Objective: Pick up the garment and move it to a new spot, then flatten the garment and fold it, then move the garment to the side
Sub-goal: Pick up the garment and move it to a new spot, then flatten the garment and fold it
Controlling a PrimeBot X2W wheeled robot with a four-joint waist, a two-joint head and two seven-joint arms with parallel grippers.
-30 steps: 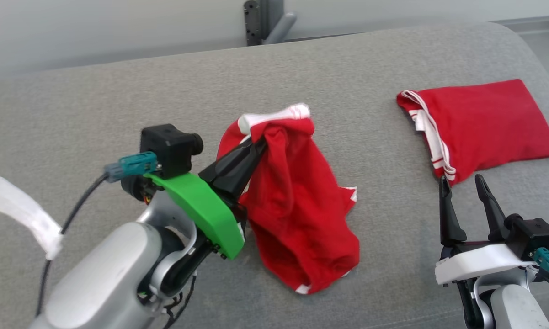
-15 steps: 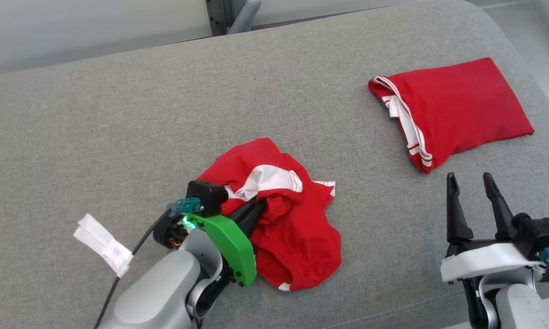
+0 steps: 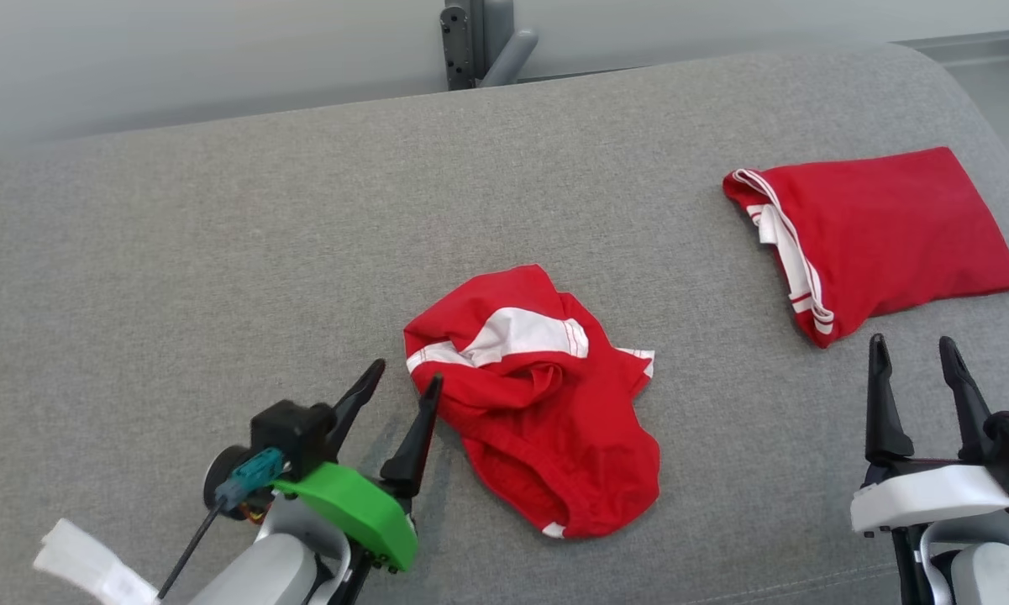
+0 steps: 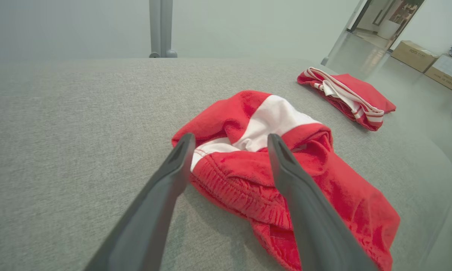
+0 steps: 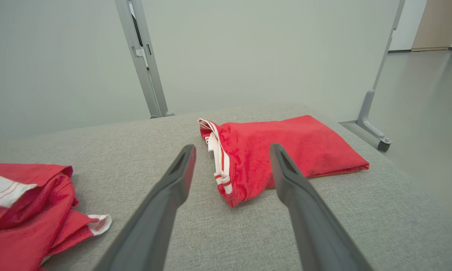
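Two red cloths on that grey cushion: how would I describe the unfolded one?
On the wide grey fabric cushion, look front and centre, beside the robot's open left tool. The crumpled red garment with a white panel lies heaped there; the folded red garment far right lies flat.

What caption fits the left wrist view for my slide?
Open left gripper poised at the crumpled red garment on grey cushion, folded red garment beyond.

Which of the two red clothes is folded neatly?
The red garment with white stripes on the right: it is folded flat. The other red-and-white garment in the middle lies crumpled.
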